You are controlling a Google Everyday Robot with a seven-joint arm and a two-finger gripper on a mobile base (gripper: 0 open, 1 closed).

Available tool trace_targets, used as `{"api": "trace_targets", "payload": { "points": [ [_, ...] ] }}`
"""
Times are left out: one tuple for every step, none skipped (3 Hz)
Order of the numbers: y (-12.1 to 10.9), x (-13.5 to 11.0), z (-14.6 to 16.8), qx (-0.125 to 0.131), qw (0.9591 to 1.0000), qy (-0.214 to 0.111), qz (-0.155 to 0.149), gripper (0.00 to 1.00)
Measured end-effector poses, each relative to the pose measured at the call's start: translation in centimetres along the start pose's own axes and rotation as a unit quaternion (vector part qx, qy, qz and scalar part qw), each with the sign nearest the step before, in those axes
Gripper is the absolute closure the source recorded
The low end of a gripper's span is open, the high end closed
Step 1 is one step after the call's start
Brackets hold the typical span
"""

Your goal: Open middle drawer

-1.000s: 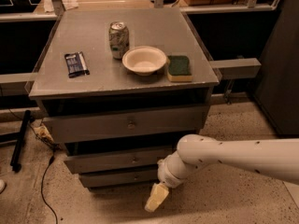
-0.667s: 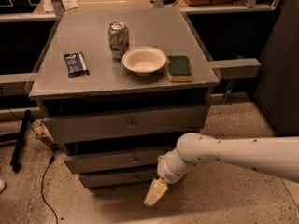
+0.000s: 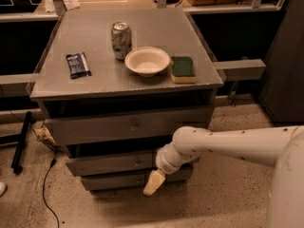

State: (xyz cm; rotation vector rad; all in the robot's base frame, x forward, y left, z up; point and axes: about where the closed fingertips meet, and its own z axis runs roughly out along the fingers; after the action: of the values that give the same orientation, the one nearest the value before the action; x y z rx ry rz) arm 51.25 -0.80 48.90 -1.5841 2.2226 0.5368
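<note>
The grey cabinet (image 3: 45,91) has three drawer fronts. The middle drawer (image 3: 107,164) is a long, low grey front with a small round knob (image 3: 137,163), and it looks shut. The taller top drawer (image 3: 95,127) is above it and the short bottom drawer (image 3: 114,181) below. My gripper (image 3: 153,183) is at the end of the white arm (image 3: 223,146) that comes in from the right. It hangs in front of the bottom drawer, just below and right of the middle drawer's knob, not touching the knob.
On the cabinet top stand a soda can (image 3: 121,40), a white bowl (image 3: 147,61), a green sponge (image 3: 183,69) and a dark snack packet (image 3: 77,64). A cable (image 3: 45,184) and a black leg (image 3: 21,141) lie on the floor at left.
My gripper has moved slightly left, closer to the drawer fronts. The drawers and the tabletop items have not moved.
</note>
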Motion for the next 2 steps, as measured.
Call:
{"api": "trace_targets", "payload": {
  "points": [
    [-3.0, -1.0, 1.0, 0.009, 0.9999, 0.005, -0.004, 0.0],
    [-5.9, -2.1, 1.6, 0.019, 0.9997, 0.01, -0.01, 0.0]
  ]
}}
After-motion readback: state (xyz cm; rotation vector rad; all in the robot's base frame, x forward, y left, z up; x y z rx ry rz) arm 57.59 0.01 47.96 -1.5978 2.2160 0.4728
